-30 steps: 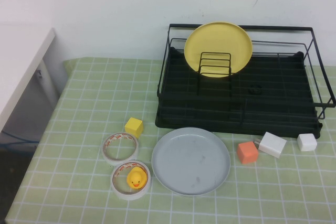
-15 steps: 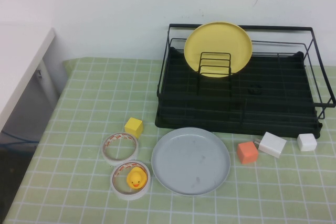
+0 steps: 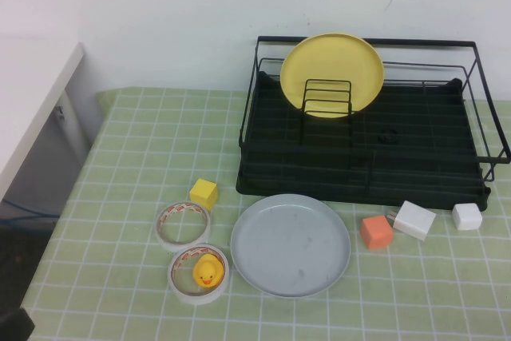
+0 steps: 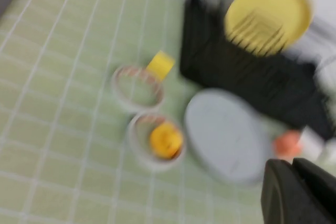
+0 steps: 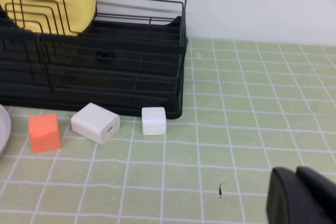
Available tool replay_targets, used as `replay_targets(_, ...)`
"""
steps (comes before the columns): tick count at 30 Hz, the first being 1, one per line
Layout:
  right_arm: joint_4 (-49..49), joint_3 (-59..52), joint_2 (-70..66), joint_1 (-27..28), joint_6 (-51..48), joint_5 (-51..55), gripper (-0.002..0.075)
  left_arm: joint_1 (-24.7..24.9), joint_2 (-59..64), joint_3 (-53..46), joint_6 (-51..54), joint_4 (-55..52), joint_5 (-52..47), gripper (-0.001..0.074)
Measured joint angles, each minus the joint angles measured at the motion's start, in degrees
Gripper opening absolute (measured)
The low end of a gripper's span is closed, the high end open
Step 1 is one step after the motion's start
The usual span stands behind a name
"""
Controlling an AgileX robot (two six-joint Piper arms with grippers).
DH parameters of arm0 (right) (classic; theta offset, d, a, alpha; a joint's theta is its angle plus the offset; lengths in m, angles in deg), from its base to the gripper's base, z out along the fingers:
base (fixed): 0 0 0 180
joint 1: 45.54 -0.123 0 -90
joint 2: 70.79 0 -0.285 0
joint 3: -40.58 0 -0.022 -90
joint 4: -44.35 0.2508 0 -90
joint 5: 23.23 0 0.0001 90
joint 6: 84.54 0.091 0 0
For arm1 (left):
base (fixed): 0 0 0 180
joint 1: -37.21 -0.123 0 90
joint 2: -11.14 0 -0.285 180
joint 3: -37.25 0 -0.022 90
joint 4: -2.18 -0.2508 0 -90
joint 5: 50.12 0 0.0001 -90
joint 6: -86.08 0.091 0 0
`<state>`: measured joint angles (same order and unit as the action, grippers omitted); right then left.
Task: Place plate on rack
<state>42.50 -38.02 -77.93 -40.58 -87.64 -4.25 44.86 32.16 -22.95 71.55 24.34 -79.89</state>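
The left gripper [image 4: 300, 192] shows in its own wrist view as two dark fingers pressed together with nothing between them, held above the table's near-left part and looking down across the plate and the rack; in the high view a dark shape at the near-left corner [image 3: 14, 327] is probably part of that arm, though too little shows to be sure. The right gripper [image 5: 303, 196] is likewise shut and empty, well above the table's right side, facing the rack's right end.

The plate [image 3: 291, 244] is round, light grey and plain, with a raised rim and a few faint marks on its face. It lies flat on the green checked tablecloth [image 3: 128, 157] near the table's front edge, just in front of the rack's front rail and apart from it.

The rack [image 3: 375, 167] is black wire on a black tray base and stands along the table's back edge. A yellow plate [image 3: 331, 69] stands upright in it behind the wire dividers [image 3: 326, 101].

Beside the grey plate, toward the left edge, lie two tape rolls [image 3: 183, 225], a rubber duck [image 3: 207, 272] sitting inside the nearer one, and a yellow cube [image 3: 204, 192]. Toward the right edge are an orange cube [image 3: 376, 231], a white block [image 3: 414, 220] and a white cube [image 3: 467, 216].
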Motion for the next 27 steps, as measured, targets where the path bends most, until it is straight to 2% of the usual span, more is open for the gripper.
replay_targets(6, 0.25, 0.00, 0.00, 0.00, -0.99, 0.00, 0.0010, 0.00, 15.23, 17.39, 12.52, -3.61, -14.04, -0.0001)
replay_targets(12, 5.98, 0.08, 0.00, 0.00, -1.12, 0.00, 0.0010, 0.00, 29.49, 29.16, 14.53, -12.99, -16.74, -0.0001)
replay_targets(16, 8.98, 0.08, 0.00, 0.00, -1.12, 0.09, 0.0010, 0.45, 38.47, 32.66, 14.53, -14.18, -16.75, -0.0001)
replay_targets(22, 10.80, 0.08, 0.00, 0.00, -1.12, 0.09, 0.0010, 8.68, 49.26, 33.41, 14.19, -15.90, -15.71, -0.0001)
replay_targets(27, 11.40, 0.08, 0.00, 0.00, -1.12, 0.13, 0.0010, 17.29, 58.75, 34.77, 7.76, -21.02, -13.18, 0.0004)
